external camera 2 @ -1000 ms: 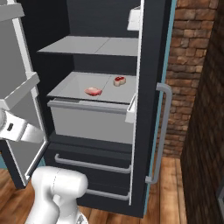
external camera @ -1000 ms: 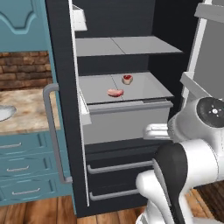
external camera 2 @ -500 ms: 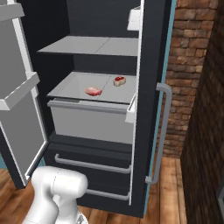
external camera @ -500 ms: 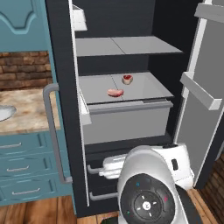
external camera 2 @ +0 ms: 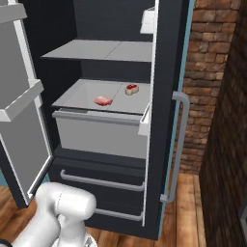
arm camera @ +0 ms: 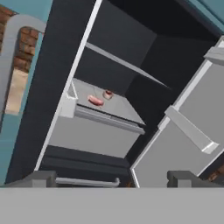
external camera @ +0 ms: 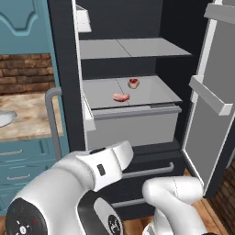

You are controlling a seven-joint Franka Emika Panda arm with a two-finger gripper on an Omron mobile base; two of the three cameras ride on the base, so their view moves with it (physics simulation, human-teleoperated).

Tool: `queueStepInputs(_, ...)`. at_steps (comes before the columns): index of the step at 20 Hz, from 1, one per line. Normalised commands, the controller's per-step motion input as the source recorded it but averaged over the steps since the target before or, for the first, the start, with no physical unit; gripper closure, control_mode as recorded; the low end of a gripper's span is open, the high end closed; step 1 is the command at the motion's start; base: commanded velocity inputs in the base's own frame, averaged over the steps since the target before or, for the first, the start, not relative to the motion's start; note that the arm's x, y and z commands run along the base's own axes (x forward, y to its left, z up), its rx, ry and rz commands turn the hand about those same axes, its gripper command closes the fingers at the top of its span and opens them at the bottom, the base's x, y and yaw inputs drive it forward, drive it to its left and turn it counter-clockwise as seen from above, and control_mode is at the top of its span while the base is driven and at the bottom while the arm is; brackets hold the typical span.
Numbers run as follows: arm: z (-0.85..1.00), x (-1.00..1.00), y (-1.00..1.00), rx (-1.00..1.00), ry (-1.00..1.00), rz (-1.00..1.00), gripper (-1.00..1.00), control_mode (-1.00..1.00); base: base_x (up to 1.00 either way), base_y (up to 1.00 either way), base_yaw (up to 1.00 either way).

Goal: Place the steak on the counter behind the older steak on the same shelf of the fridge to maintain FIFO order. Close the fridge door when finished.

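On the shelf point(external camera: 151, 94) above the fridge's point(external camera 2: 164, 72) grey drawer point(external camera: 133, 126), you have the steak point(external camera: 133, 83) already behind the older steak point(external camera: 121, 97), so the older one gets used first. Your gripper point(arm camera: 111, 179) sits low before the open door point(external camera: 209, 105), jaws apart and empty, not yet placed for closing it.

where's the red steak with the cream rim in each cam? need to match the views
Left base view: the steak sits just above centre, toward the back of the shelf.
Right base view: upper middle, right of and behind the older steak.
Hand view: small, left of centre, up-right of the pink slab.
Shared landmark: the grey drawer whose front edge runs just below that shelf.
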Motion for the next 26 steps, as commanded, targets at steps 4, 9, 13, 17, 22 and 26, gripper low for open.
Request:
queueStepInputs(4,-0.12,0.66,1.00,-0.08,0.00,-0.01,-1.00,-1.00,0.00,0.00,0.00)
queueStepInputs(9,-0.28,0.81,0.76,-0.14,0.06,0.00,-1.00,-1.00,0.00,0.00,0.00)
queueStepInputs(13,-0.43,0.93,0.30,-0.18,0.12,0.09,-1.00,-1.00,0.00,0.00,0.00)
queueStepInputs(17,-0.56,0.98,0.30,-0.17,0.16,0.17,-1.00,-1.00,0.00,0.00,0.00)
queueStepInputs(22,-0.50,0.82,0.46,-0.18,0.12,0.16,-1.00,-1.00,0.00,0.00,0.00)
queueStepInputs(26,-0.43,0.77,0.32,-0.13,0.05,0.12,-1.00,-1.00,0.00,0.00,0.00)
